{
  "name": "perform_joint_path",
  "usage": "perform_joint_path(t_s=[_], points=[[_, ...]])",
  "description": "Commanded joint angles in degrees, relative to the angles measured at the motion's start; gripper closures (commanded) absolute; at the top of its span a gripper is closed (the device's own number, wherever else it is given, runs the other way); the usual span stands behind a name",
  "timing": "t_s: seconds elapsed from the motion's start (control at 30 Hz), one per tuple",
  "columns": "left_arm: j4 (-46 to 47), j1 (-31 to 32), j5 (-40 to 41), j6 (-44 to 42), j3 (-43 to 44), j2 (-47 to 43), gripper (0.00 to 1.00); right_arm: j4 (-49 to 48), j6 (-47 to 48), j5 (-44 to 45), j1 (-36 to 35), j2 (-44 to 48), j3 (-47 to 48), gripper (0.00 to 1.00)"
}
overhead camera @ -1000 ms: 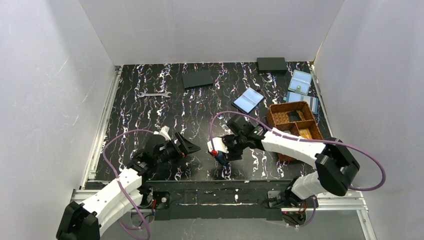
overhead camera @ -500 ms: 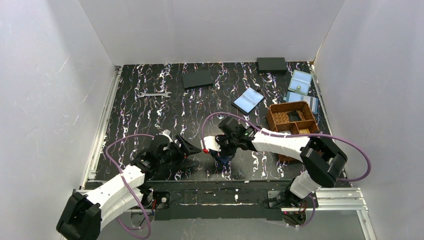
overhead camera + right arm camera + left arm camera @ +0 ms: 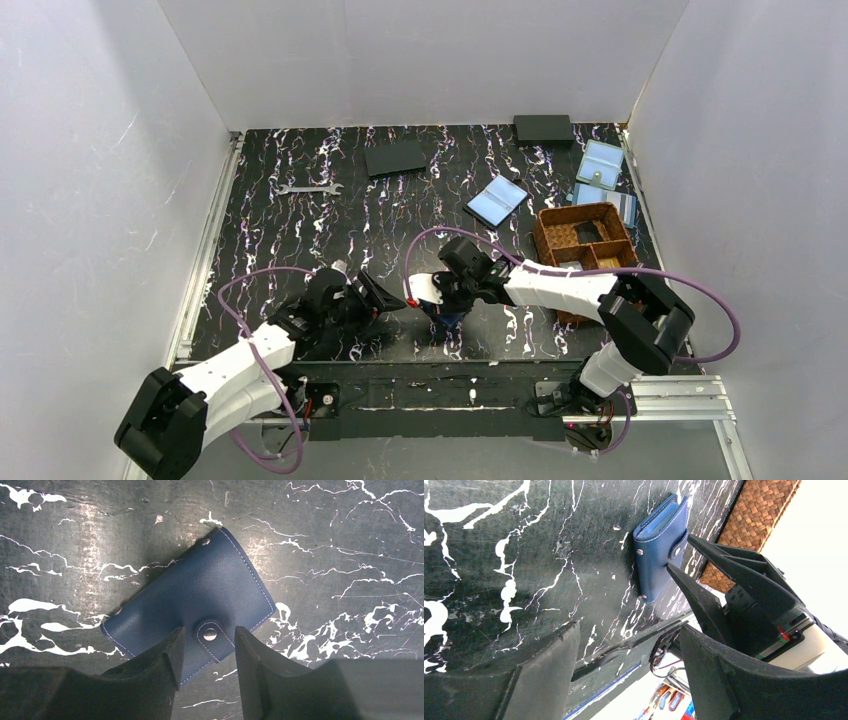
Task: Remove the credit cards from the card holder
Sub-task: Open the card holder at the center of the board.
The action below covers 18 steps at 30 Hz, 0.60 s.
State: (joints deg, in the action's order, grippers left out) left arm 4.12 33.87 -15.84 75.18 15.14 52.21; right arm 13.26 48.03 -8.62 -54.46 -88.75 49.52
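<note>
The card holder (image 3: 195,595) is a navy-blue wallet lying folded shut on the marbled table near the front centre (image 3: 441,318). Its snap tab (image 3: 210,635) is fastened. The credit cards are hidden inside it. My right gripper (image 3: 209,632) hangs right over the holder, open, its two fingertips standing either side of the snap tab with small gaps. My left gripper (image 3: 629,630) is open and empty just left of the holder (image 3: 659,545), pointing at it, a short way off (image 3: 385,300). The right gripper's black fingers (image 3: 704,595) show beside the holder in the left wrist view.
A brown woven divided tray (image 3: 556,216) stands at the right, with a dark piece and an orange-tan piece inside. An opened light blue holder (image 3: 497,200), pale blue pouches (image 3: 600,163), two black pads (image 3: 396,157) (image 3: 543,128) and a wrench (image 3: 309,188) lie farther back.
My right gripper slid left and narrowed around the snap tab. My left gripper moved right toward the holder and closed a little, staying open.
</note>
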Motion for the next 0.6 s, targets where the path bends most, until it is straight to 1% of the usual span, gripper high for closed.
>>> perform_joint_path(t_s=[0.0, 0.13, 0.23, 0.3, 0.43, 0.47, 0.5, 0.57], points=[[0.3, 1.3, 1.1, -0.2, 3.2, 2.0, 0.29, -1.7, -0.8, 1.1, -0.1, -1.0, -1.9, 0.51], [0.9, 2.4, 2.0, -0.4, 4.8, 5.4, 0.29, -2.4, -1.5, 0.9, -0.1, -2.1, -2.2, 0.59], [1.0, 2.9, 2.9, -0.3, 6.2, 9.2, 0.29, -3.3, -1.6, 1.0, -0.1, -2.4, -3.1, 0.67], [1.0, 3.1, 2.9, 0.3, 7.4, 12.7, 0.37, -3.7, -1.8, 1.1, 0.0, -2.0, -3.6, 0.72], [1.1, 3.5, 1.8, 0.4, 10.9, 20.4, 0.40, -4.6, -2.5, 0.5, 0.2, -0.5, -4.5, 0.83], [1.1, 3.7, 1.3, 0.0, 12.1, 22.2, 0.40, -4.7, -2.9, 0.1, 0.4, -0.1, -4.6, 0.86], [1.1, 3.7, 0.6, -0.7, 13.5, 24.4, 0.42, -5.1, -3.8, -0.6, 0.7, 0.3, -4.7, 0.89], [1.2, 3.8, -0.5, -1.9, 15.5, 26.7, 0.44, -5.4, -5.3, -2.3, 1.5, 1.2, -4.8, 0.93]])
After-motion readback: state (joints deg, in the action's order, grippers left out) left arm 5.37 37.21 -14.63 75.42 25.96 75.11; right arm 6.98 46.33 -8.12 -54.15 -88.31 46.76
